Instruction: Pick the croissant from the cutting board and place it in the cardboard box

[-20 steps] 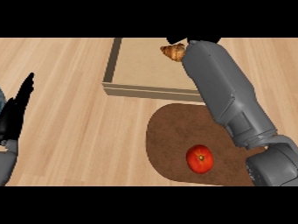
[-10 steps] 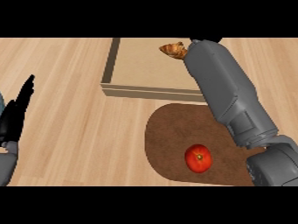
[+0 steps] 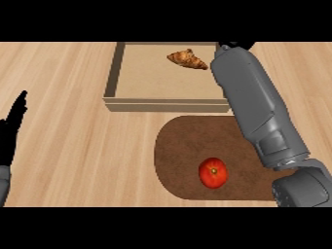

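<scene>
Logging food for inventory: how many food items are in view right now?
2. The croissant is in the cardboard box, toward its far right corner; the tomato sits on the cutting board. The right forearm covers part of both, so more could be hidden.

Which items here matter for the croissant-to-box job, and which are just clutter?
Job: croissant, inside the cardboard box; cutting board.
Lying about: tomato on the cutting board; left hand, resting open at the left edge.
</scene>
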Motion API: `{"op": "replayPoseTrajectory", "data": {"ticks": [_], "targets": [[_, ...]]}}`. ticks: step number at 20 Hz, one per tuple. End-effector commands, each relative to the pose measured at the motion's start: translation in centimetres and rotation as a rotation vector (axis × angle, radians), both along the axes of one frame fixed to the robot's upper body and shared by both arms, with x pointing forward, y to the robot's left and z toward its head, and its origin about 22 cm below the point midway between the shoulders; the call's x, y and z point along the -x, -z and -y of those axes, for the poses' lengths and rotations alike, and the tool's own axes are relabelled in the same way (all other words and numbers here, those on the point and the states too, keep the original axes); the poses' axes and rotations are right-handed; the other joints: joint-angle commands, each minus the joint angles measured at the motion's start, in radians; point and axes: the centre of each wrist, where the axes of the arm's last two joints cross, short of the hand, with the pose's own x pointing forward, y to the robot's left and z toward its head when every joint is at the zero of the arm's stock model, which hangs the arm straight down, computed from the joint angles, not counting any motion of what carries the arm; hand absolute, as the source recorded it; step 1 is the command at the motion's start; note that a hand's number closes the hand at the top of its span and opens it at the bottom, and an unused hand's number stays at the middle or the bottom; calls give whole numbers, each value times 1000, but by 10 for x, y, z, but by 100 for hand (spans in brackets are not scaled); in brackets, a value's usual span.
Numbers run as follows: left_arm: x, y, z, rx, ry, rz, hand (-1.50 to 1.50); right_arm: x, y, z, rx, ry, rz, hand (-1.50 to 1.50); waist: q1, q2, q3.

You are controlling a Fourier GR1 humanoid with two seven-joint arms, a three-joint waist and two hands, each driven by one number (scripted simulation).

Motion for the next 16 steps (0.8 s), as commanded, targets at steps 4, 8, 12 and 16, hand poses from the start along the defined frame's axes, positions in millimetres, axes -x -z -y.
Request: {"op": "replayPoseTrajectory", "data": {"ticks": [4, 8, 12, 16], "targets": [[23, 13, -4, 8, -40, -44, 0, 24, 44, 22, -35, 37, 7, -150, -58, -32, 0], [9, 3, -24, 9, -80, -40, 0, 41, 37, 45, -47, 34, -8, -150, -88, -30, -1], [25, -3, -30, 5, -74, -31, 0, 77, 51, 60, -25, 18, -34, -150, -83, -33, -1], [23, -1, -34, -7, -101, -33, 0, 116, 47, 80, 2, -38, -85, -150, -100, -33, -2]]}}
